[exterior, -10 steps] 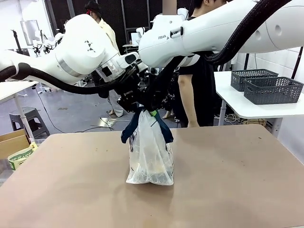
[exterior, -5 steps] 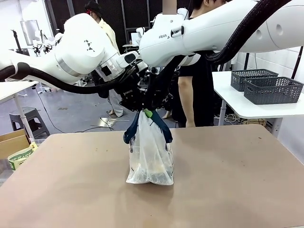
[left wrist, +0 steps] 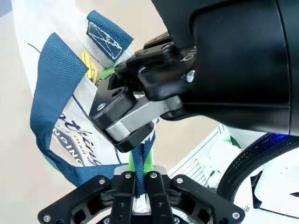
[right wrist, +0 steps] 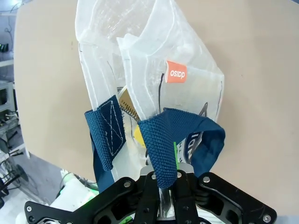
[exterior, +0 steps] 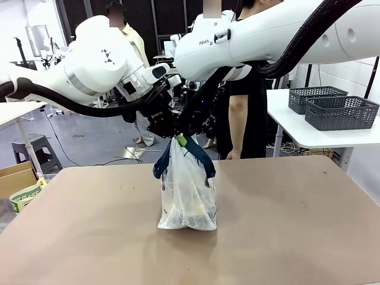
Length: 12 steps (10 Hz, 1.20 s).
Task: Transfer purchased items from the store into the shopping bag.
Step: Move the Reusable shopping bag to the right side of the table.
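Grey baskets (exterior: pixel 332 107) on side table (exterior: pixel 297 127)

Front camera sits low at the near edge of the table (exterior: pixel 285 237), looking across to the far edge where a person (exterior: pixel 240 113) stands. It takes in the whole shopping bag (exterior: pixel 187 196) mid-table. Left wrist camera is pressed in tight, looking along the left gripper (left wrist: pixel 140 183) at a navy strap, the other arm's gripper looming close ahead. Right wrist camera looks steeply down past the right gripper (right wrist: pixel 162 184) onto the tabletop. All three share the bag.
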{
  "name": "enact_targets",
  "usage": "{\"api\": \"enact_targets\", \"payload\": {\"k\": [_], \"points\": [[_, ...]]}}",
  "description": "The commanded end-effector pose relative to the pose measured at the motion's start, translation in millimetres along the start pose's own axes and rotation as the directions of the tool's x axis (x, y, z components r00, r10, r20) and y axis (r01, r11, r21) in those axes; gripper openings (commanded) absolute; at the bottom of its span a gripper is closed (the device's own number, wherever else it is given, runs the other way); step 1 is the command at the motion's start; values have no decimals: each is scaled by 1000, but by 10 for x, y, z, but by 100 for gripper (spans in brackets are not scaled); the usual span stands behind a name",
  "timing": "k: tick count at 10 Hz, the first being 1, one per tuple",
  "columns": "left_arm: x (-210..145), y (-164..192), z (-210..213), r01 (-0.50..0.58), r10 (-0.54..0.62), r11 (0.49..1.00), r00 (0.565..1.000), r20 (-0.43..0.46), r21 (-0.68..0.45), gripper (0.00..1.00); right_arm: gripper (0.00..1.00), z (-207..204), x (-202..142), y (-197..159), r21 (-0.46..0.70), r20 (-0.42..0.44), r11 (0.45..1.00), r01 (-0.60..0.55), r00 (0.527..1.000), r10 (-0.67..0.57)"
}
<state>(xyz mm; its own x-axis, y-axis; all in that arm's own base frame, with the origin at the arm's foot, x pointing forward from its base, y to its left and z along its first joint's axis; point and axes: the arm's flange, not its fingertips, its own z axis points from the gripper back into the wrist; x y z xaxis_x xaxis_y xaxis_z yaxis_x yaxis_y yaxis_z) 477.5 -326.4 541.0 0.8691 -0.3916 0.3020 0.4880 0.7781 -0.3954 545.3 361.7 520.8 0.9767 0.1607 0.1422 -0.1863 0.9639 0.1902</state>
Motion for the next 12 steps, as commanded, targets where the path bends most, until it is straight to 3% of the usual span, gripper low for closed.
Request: {"api": "enact_targets", "payload": {"k": [1,3,4,8,12], "points": [[0,-1,-1,0,0,1000,1000,-3,-1,0,0,-8,-37,-128,30,29,1000,-9,1000,9],[0,-1,-1,0,0,1000,1000,-3,-1,0,0,-6,-54,-148,27,45,996,-88,995,86],[0,-1,-1,0,0,1000,1000,-3,-1,0,19,-1,-81,-153,25,72,987,-157,985,155],[0,-1,-1,0,0,1000,1000,-3,-1,0,98,169,-127,-337,69,118,988,-139,984,131],[0,-1,-1,0,0,1000,1000,-3,-1,0,100,325,-209,-627,104,132,987,-125,985,111]]}}
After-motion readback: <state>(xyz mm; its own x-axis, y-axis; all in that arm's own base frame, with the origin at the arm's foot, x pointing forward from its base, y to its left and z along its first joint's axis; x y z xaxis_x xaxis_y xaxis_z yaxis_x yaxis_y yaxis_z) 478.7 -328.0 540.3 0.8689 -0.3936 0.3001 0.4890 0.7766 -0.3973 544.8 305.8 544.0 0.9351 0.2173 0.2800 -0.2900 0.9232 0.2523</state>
